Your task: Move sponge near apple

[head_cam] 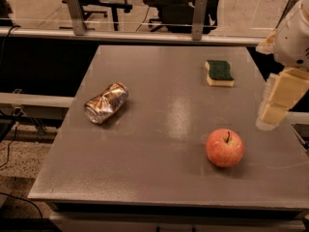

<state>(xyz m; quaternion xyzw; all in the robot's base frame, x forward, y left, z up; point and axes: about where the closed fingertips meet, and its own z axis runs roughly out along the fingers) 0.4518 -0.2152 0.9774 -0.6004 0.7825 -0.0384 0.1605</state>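
Hovering right of the apple (pixel 225 148) is the hand (pixel 272 116).

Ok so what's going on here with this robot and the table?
The robot's gripper hangs by the right edge of the table, touching nothing. The sponge lies at the far right, and the apple sits nearer the front, well apart from it. A crushed can lies on the left. The sponge is not yet picked up.

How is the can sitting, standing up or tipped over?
Tipped over. The crushed can lies on its side on the table, one round end showing. The gripper hangs by the table's right edge, far from it.
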